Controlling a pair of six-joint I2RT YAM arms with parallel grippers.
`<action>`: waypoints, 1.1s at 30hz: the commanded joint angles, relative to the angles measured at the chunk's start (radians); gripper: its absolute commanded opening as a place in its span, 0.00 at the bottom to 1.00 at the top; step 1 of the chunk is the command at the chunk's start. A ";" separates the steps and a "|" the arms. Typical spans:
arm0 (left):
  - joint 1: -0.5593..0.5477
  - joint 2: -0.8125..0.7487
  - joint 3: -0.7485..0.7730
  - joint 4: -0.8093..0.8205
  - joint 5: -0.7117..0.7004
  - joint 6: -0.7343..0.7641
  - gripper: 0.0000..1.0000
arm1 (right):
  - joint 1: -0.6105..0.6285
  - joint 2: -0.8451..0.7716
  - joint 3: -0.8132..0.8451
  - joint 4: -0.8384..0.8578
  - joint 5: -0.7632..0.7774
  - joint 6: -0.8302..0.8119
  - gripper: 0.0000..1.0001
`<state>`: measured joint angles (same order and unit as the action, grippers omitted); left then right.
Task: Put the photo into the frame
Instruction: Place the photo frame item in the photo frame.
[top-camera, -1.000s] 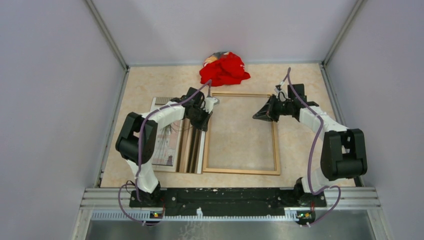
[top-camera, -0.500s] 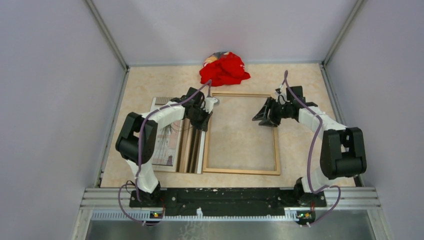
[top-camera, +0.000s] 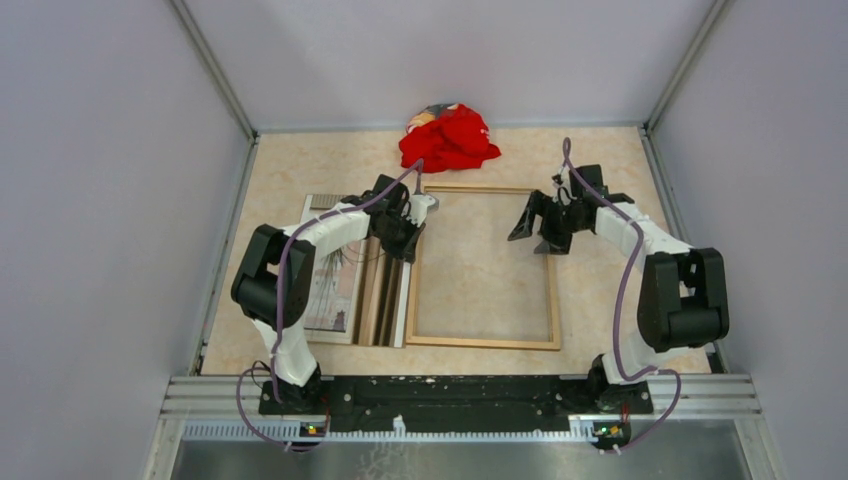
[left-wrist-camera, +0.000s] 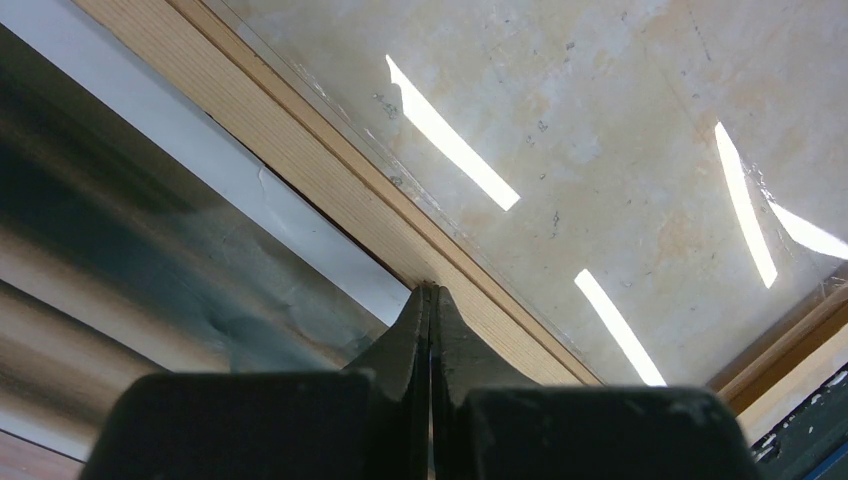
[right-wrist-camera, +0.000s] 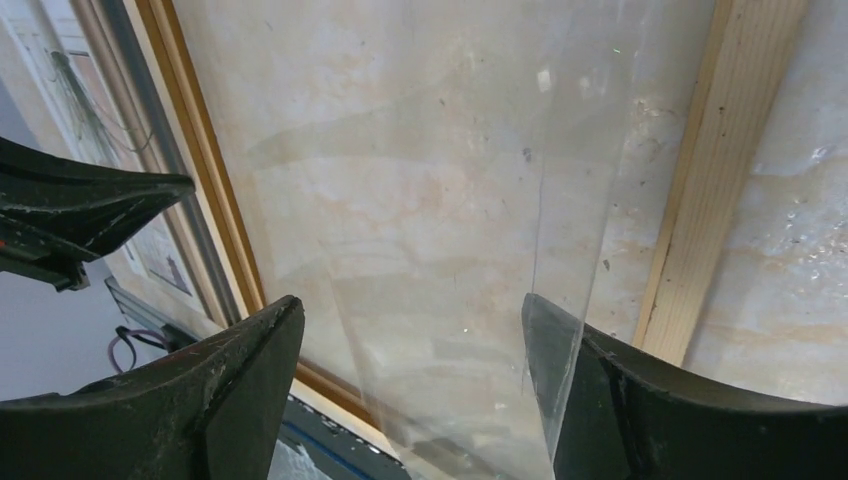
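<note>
The frame (top-camera: 480, 343), thin light-wood strips, lies flat in the middle of the table. The photo (top-camera: 330, 285) lies face up to its left, partly under my left arm. My left gripper (top-camera: 410, 226) is shut, its tips (left-wrist-camera: 430, 292) down on the frame's left strip (left-wrist-camera: 330, 170); nothing shows between them. My right gripper (top-camera: 536, 222) hangs open just inside the frame's right strip (right-wrist-camera: 700, 180). Between its fingers (right-wrist-camera: 410, 305) stands the edge of a clear sheet (right-wrist-camera: 450, 200), gripped by neither finger.
A shiny panel (top-camera: 380, 295) lies between the photo and the frame. A crumpled red cloth (top-camera: 450, 138) sits at the back, just beyond the frame. Grey walls close in the table on three sides.
My right gripper has gone from shut to wide open and drawn back a little to the right. The left arm, frame and photo have not moved.
</note>
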<state>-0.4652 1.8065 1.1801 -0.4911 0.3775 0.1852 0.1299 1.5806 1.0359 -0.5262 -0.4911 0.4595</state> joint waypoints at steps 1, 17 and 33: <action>-0.011 0.022 -0.023 0.042 0.008 0.004 0.00 | 0.010 -0.025 0.038 -0.020 0.032 -0.046 0.81; -0.011 0.024 -0.025 0.047 0.011 0.002 0.00 | 0.107 0.030 0.142 -0.088 0.129 -0.034 0.86; -0.011 0.014 -0.028 0.047 0.017 0.005 0.00 | 0.114 0.014 0.185 -0.209 0.312 -0.080 0.99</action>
<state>-0.4652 1.8065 1.1797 -0.4904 0.3779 0.1852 0.2352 1.6058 1.1809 -0.7303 -0.1921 0.3927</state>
